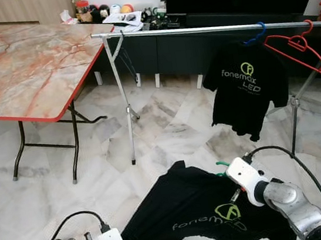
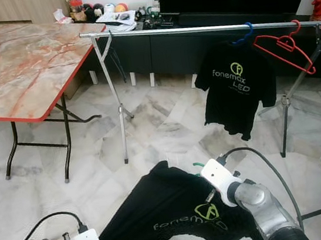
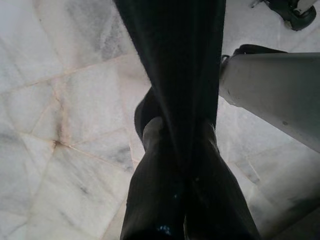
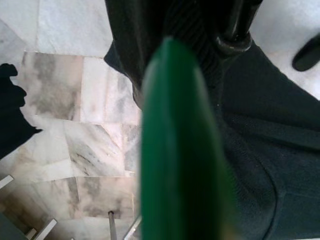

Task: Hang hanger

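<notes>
A green hanger (image 4: 180,150) is sitting inside a black T-shirt (image 1: 190,211), held low in front of the robot, well below and short of the clothes rail (image 1: 196,30). The right gripper (image 1: 224,176) is holding the shirt's top by the green hook; how its fingers stand I cannot tell. The left gripper (image 3: 182,165) is pinching the shirt's fabric between its closed fingers. On the rail, a second black shirt (image 1: 245,88) is hanging from a blue hanger (image 1: 254,35), with an empty red hanger (image 1: 296,49) just beside it. A marble-topped table (image 1: 22,61) is standing near the rail's other end.
</notes>
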Controlling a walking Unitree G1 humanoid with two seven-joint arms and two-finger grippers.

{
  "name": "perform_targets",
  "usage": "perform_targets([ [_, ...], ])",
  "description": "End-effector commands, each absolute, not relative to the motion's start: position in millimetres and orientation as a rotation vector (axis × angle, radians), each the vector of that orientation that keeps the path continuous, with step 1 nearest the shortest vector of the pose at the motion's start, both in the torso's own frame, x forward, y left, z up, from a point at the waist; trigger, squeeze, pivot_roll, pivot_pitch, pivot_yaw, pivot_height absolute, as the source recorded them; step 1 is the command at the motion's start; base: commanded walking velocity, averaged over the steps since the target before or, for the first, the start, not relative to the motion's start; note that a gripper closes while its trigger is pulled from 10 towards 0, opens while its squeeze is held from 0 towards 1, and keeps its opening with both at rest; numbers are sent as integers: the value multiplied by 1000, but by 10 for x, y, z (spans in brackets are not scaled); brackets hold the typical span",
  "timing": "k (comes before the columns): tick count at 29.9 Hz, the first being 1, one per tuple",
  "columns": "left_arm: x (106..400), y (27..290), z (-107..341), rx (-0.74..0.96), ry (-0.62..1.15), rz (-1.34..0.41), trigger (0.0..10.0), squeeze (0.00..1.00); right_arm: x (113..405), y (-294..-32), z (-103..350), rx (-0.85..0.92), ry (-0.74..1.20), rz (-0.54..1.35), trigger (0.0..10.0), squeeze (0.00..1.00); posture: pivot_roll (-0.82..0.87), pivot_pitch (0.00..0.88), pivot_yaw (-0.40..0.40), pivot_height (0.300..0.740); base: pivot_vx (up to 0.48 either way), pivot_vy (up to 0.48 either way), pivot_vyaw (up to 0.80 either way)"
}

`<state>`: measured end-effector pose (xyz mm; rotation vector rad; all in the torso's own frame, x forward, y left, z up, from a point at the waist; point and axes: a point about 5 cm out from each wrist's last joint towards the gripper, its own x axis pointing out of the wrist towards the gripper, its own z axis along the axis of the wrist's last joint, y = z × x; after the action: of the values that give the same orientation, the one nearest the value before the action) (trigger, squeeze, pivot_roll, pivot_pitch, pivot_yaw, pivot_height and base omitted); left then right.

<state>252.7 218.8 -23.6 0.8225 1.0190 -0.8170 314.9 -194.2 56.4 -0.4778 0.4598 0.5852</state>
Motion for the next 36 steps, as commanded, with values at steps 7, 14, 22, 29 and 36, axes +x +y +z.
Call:
perform_targets([
  [7, 2485, 2332, -248, 839, 1043, -730, 4118, 0, 3203, -1988, 633, -441, 440, 546, 10000, 0, 62, 82, -51, 740, 0, 0, 0],
  [14, 2575, 2328, -181, 850, 971, -682, 10000, 1000, 3127, -1842, 551, -434, 451, 663, 10000, 0, 64, 76, -51, 740, 0, 0, 0],
  [22, 2704, 2297, -46, 844, 853, -683, 10000, 0, 2984, -1749, 432, -517, 491, 849, 10000, 0, 64, 66, -51, 740, 0, 0, 0],
  [29, 2830, 2080, 214, 752, 645, -858, 10000, 0, 2711, -1644, 269, -575, 526, 1176, 10000, 0, 78, 49, -57, 740, 0, 0, 0],
  [36, 2861, 1857, 454, 658, 516, -1020, 10000, 0, 2769, -1682, 232, -675, 537, 1156, 10000, 0, 82, 44, -59, 740, 0, 0, 0],
])
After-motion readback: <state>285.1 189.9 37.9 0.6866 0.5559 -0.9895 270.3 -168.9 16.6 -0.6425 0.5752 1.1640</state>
